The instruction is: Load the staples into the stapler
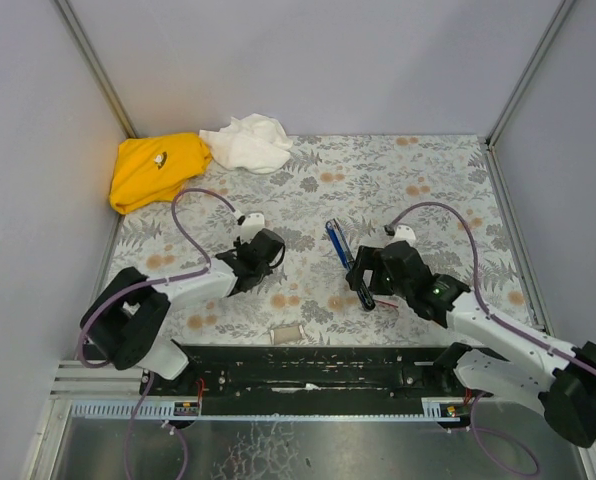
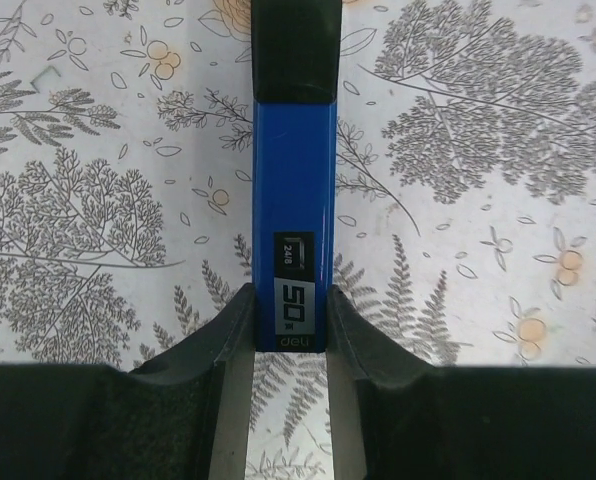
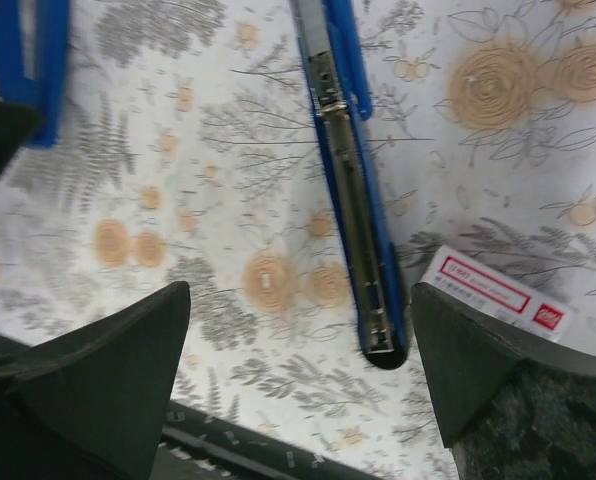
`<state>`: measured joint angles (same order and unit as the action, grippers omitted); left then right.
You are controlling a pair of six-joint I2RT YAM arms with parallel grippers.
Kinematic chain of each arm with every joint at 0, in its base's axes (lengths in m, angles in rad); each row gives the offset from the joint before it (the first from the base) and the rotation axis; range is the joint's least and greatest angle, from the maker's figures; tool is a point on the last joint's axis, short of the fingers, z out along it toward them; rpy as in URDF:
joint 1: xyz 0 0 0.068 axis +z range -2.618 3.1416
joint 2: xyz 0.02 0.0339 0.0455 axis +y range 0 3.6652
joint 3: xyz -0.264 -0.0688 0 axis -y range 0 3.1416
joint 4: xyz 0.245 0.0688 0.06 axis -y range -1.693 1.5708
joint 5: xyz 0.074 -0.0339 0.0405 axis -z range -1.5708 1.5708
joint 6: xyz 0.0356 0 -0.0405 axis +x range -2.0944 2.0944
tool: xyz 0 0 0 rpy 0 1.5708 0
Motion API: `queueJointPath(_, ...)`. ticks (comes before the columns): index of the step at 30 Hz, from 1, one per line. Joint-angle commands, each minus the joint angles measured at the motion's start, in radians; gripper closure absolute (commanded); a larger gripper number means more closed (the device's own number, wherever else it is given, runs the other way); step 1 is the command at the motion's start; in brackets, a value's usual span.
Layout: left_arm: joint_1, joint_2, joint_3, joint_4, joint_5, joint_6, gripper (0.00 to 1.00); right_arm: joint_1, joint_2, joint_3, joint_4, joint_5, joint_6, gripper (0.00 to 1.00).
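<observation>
The stapler point(image 1: 344, 256) lies open mid-table; in the right wrist view its blue arm with the bare metal staple channel point(image 3: 353, 200) faces up. The whitish staple box with red print point(image 3: 493, 295) lies just right of its near end. No staple strip shows. My right gripper point(image 3: 298, 300) is wide open and empty, hovering over that end and the box; it also shows from above point(image 1: 370, 275). My left gripper point(image 2: 290, 320) is shut on the end of a separate blue bar with a "50" label point(image 2: 293, 200), black at its far end, low over the table point(image 1: 250, 258). That bar also shows in the right wrist view point(image 3: 28, 70).
A yellow cloth point(image 1: 158, 170) and a white cloth point(image 1: 246, 143) lie at the back left. A small whitish scrap point(image 1: 288, 333) lies near the front edge, beside the black rail point(image 1: 308, 365). Grey walls close in three sides.
</observation>
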<state>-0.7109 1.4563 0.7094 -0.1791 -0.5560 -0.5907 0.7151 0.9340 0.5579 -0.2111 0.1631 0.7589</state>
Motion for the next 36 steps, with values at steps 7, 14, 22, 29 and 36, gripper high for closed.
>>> queueJointPath(7, 0.077, 0.072, 0.071, 0.074, 0.131, 0.073, 0.52, -0.02, 0.268, 0.119, 0.02, 0.068, -0.284, 0.16)
queueJointPath(14, 0.079, -0.007, 0.076, 0.043, 0.149, 0.085, 0.19, -0.019, 0.352, 0.11, -0.01, 0.006, -0.358, 0.18)
queueJointPath(22, 0.079, -0.057, 0.179, 0.084, 0.311, 0.188, 0.12, -0.038, 0.434, 0.146, -0.097, 0.097, -0.362, 0.3)
queueJointPath(29, 0.02, 0.149, 0.418, 0.128, 0.515, 0.315, 0.12, -0.143, 0.485, 0.184, -0.149, 0.129, -0.334, 0.34)
queueJointPath(36, -0.04, 0.464, 0.697, 0.157, 0.648, 0.389, 0.13, -0.23, 0.474, 0.22, -0.147, 0.154, -0.342, 0.29)
